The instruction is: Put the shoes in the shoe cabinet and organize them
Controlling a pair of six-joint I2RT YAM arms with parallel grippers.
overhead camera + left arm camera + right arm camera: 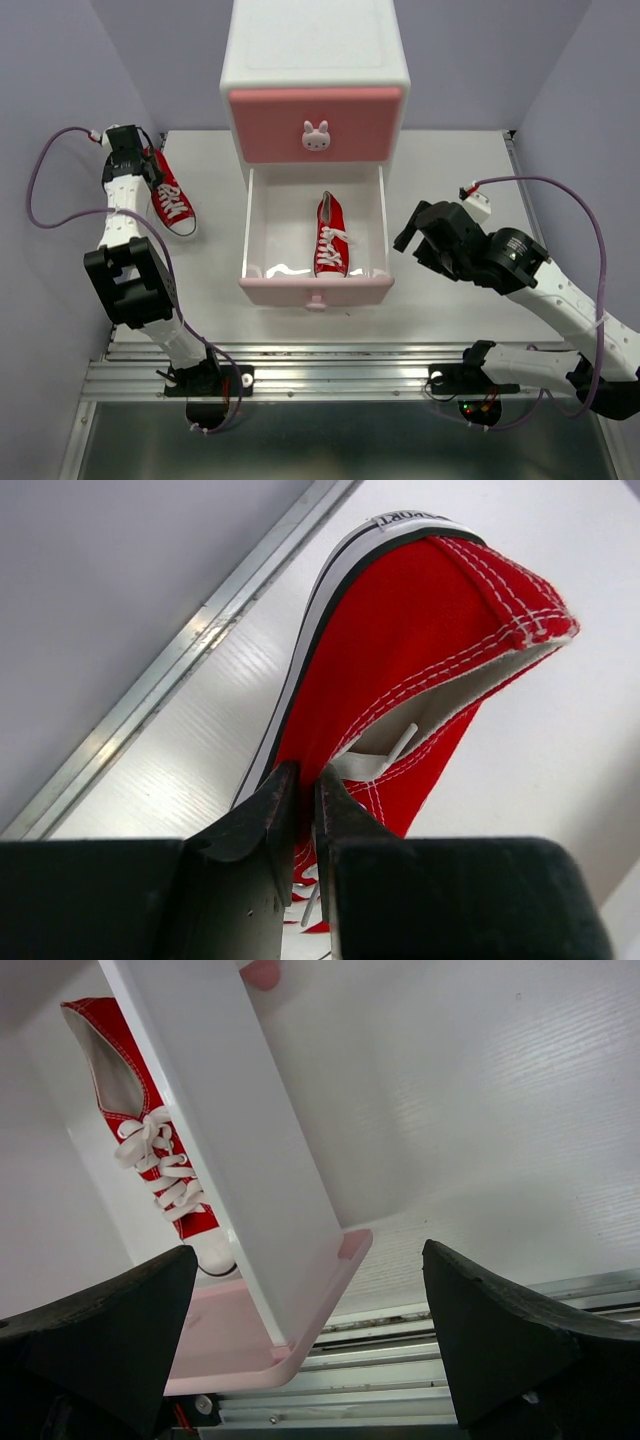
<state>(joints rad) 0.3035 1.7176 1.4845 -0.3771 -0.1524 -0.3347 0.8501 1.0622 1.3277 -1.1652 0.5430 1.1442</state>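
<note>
Shoes are standing only partly sorted, I judge: the left gripper point(305, 780) is pinching, jaws almost closed, the canvas side of a red sneaker point(420, 650) stretching beyond them over the table point(560, 780). The right gripper point(308, 1255) is hanging wide open, empty, to the right of the wall of the open drawer point(250, 1190); past it the other red sneaker point(150, 1150) is lying inside. One is stowed; no green pair is showing.
</note>
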